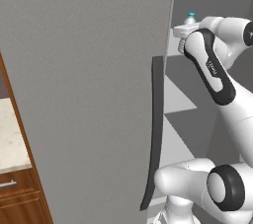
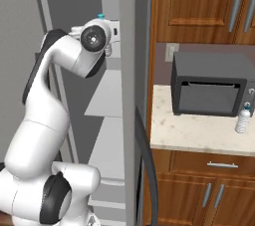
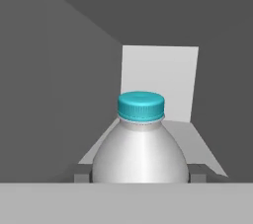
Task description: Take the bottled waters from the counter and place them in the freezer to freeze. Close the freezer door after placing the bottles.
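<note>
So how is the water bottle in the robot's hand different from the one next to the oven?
The held bottle is clamped in the gripper, up inside the open freezer; the other bottle stands free on the counter beside the toaster oven. The held one hangs above a white shelf; the other rests on stone. Both stand upright; the held one's cap is teal.

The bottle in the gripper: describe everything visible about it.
The held bottle is small, of clear plastic that renders pale grey, with rounded shoulders and a ribbed teal screw cap. It stands upright, cap on, clamped at its widest part between the gripper's grey fingertips. It is inside the freezer, with a white shelf under and beyond it; whether its base rests on that shelf is hidden. The left base view shows its cap above the wrist.
</note>
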You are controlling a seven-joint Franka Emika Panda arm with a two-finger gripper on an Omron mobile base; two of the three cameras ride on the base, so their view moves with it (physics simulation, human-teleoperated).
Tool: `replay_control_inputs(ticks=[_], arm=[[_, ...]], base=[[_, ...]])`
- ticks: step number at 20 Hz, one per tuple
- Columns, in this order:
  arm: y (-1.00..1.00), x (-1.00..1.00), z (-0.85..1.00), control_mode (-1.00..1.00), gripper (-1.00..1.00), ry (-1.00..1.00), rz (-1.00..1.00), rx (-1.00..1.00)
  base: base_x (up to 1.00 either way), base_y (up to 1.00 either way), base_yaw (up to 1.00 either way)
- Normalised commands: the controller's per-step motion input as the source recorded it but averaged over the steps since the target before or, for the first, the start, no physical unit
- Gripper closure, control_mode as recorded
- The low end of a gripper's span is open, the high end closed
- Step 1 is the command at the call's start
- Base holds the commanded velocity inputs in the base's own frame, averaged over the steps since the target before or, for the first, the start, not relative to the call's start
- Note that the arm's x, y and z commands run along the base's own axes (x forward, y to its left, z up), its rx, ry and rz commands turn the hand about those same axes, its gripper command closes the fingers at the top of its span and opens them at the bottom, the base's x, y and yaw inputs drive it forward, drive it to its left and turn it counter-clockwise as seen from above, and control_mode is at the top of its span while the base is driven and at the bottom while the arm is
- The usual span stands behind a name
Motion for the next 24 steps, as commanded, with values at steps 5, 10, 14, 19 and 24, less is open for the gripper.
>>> replay_control_inputs(ticks=[5,10,14,19,24], arm=[[0.0,0.14,0.0,-1.0,1.0,0.0,0.0,0.0],[-0.03,0.1,0.0,-1.0,1.0,0.0,0.0,0.0],[-0.08,0.3,0.0,-1.0,1.0,0.0,0.03,0.0],[-0.02,0.39,0.0,-1.0,1.0,0.0,0.05,0.0],[0.0,0.34,0.0,-1.0,1.0,0.0,0.02,0.0]], base=[[0.0,0.0,0.0],[0.0,0.0,0.0],[0.0,0.0,0.0],[0.0,0.0,0.0],[0.0,0.0,0.0]])
